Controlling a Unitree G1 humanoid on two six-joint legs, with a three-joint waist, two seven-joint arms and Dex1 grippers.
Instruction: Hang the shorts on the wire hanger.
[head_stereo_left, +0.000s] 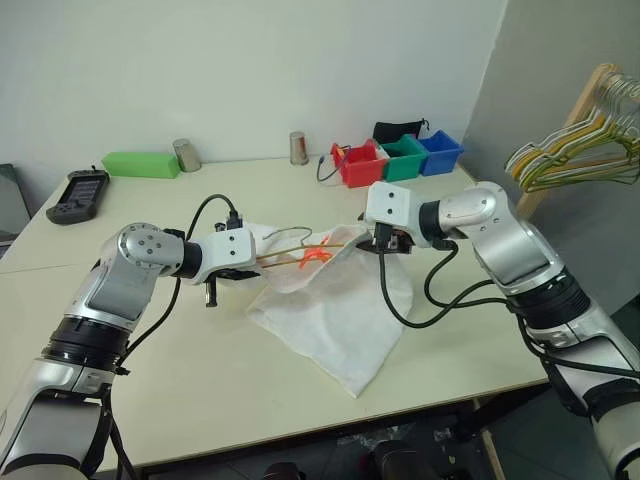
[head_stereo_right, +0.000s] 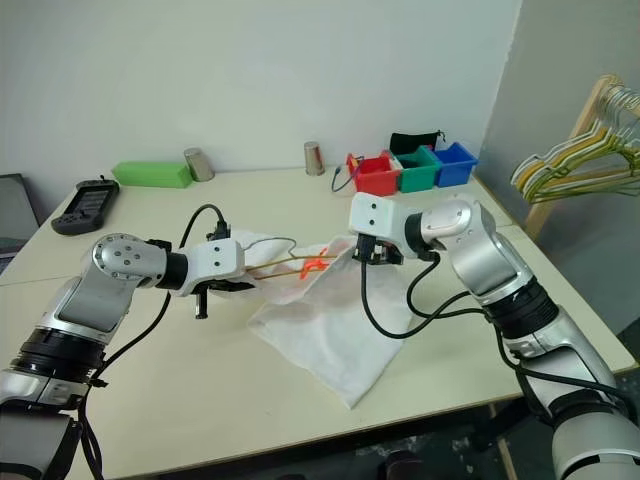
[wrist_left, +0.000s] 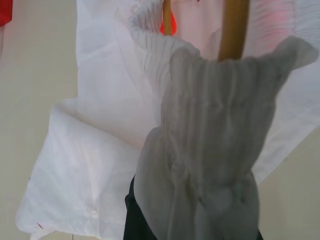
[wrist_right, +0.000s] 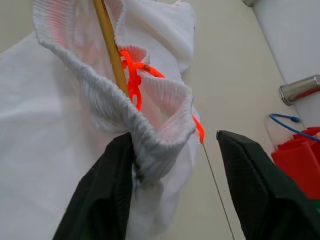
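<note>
Left eye view: shorts (head_stereo_left: 335, 315) on table (head_stereo_left: 200, 380).
Left gripper (head_stereo_left: 258, 266): pinching waistband and hanger (head_stereo_left: 300, 247).
Right gripper (wrist_right: 175, 165): fingers spread; one touches waistband.

I can't see most of the wire hanger (head_stereo_right: 285, 262); the shorts (head_stereo_right: 330, 325) cover it. My left gripper's fingers (wrist_left: 132, 220) are wrapped in waistband cloth. The hangers (head_stereo_left: 575, 150) at the rack run off the frame.

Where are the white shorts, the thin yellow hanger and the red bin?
shorts (head_stereo_left: 335, 325), left eye view, flat fabric on the table.
wire hanger (wrist_right: 111, 47), right wrist view, yellow bar inside the waistband.
red bin (head_stereo_left: 360, 165), left eye view, front wall.
</note>
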